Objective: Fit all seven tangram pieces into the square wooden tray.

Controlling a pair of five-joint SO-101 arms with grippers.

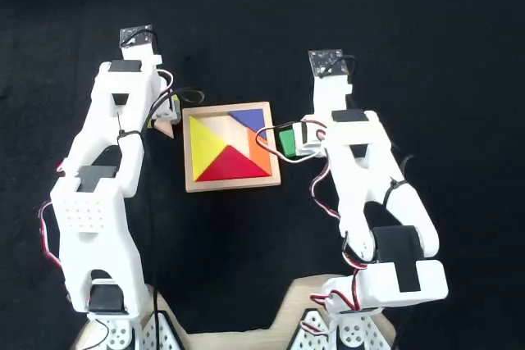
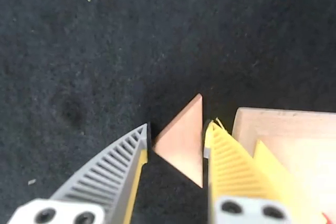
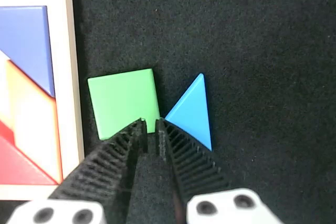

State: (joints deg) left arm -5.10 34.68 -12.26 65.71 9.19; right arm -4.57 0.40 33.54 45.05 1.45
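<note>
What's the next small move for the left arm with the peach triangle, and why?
Probably close the left gripper on the peach triangle. The triangle lies flat on the black cloth between the open fingers, just outside the rim of the wooden tray, so it is framed for a grasp but not yet held, and it has yet to go in.

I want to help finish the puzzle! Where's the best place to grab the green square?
Come straight down from above, since the green square lies flat on the black cloth. Pinch the two opposite straight edges that face neither the tray wall nor the blue triangle: those sides are crowded, while the other two seem to leave room for the jaws.
</note>
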